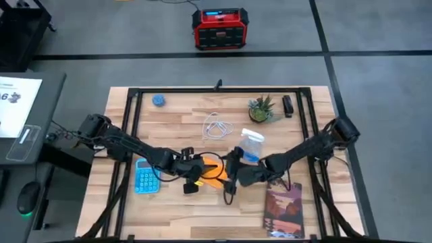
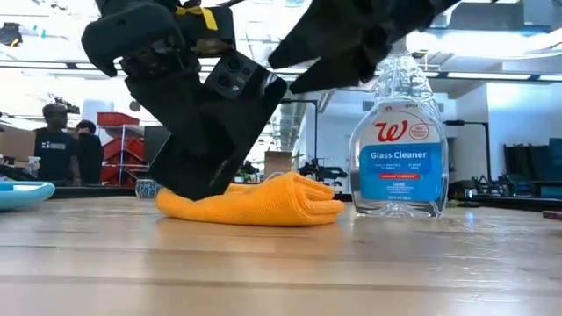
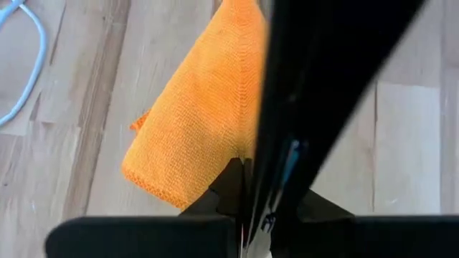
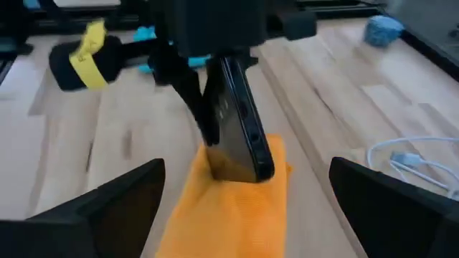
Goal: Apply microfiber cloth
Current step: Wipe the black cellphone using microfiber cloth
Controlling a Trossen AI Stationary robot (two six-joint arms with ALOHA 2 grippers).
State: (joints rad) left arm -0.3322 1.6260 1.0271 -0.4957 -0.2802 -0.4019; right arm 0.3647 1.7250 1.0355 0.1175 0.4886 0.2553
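The orange-yellow microfiber cloth (image 1: 214,173) lies bunched and folded on the wooden table (image 1: 182,216), near its middle; it also shows in the low view (image 2: 263,204). My left gripper (image 3: 267,209) is shut on a black smartphone (image 4: 237,125) that stands tilted on the cloth. My right gripper (image 4: 247,175) hovers wide open just to the right of the cloth, one finger on either side of it and touching nothing. My left gripper pinches the smartphone between its two fingers (image 4: 192,92) on the phone's flat faces, at its upper part. The fingers come slanting down from the table's left. The phone is tilted, camera end (image 2: 233,79) up, its lower end (image 4: 233,170) on the cloth.
A glass cleaner spray bottle (image 2: 399,140) stands just behind the cloth to the right. A blue calculator (image 1: 146,177) lies to the left, a dark reddish book (image 1: 283,209) at the front right, a white cable (image 1: 217,126) and a small plant (image 1: 261,108) farther back.
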